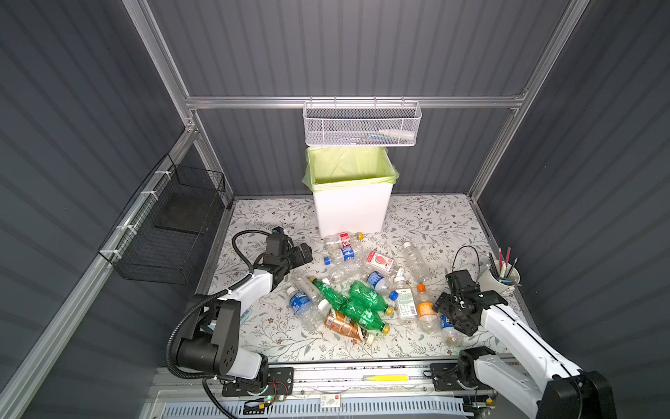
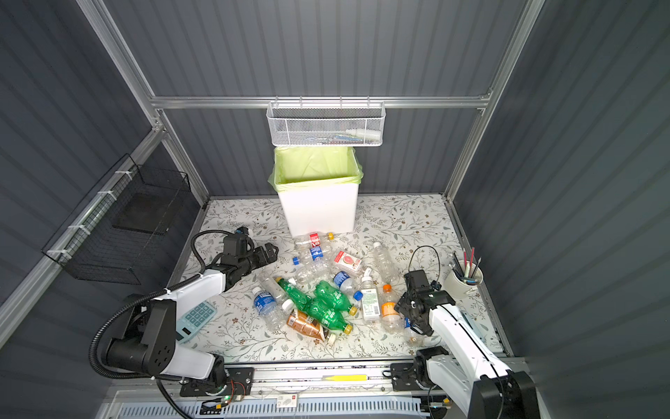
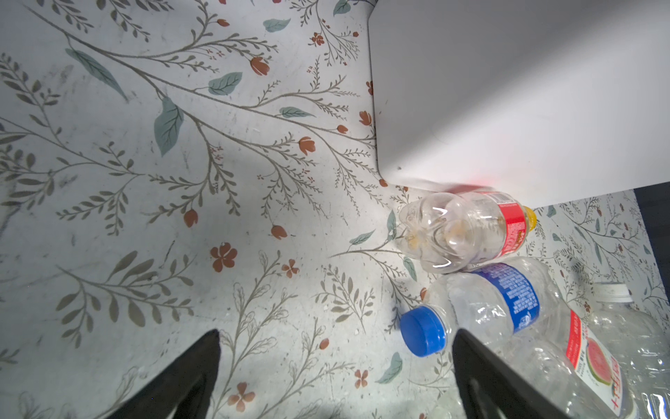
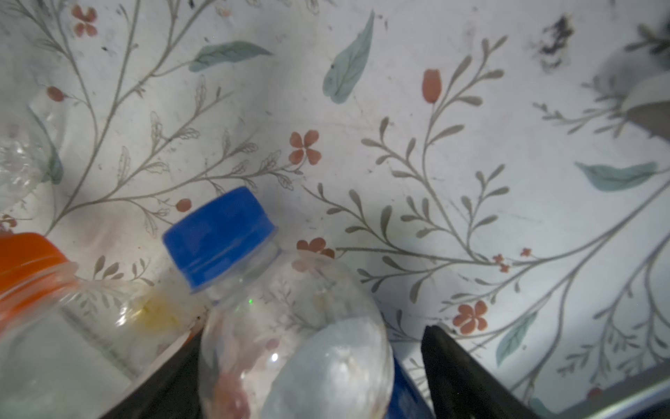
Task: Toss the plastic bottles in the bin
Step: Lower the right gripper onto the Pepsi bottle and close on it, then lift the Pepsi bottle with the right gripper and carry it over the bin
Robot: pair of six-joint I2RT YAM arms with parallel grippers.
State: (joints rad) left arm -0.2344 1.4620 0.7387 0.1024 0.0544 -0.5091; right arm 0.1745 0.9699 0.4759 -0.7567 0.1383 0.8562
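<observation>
Clear plastic, blue cap: bottle (image 4: pixel 275 301) on the table (image 4: pixel 398 109), well apart from the bin (image 1: pixel 351 206), between the spread jaws of the right gripper (image 4: pixel 311 330), not yet pinched. Grasping step, seemingly; next, press together gently, then lift clear of the orange-capped bottle (image 4: pixel 29 261) beside.

Both top views look steeply down from high at the front, sharing the whole table (image 1: pixel 275 337) and bin (image 1: pixel 351 210). Both wrist views face the table at close range.
</observation>
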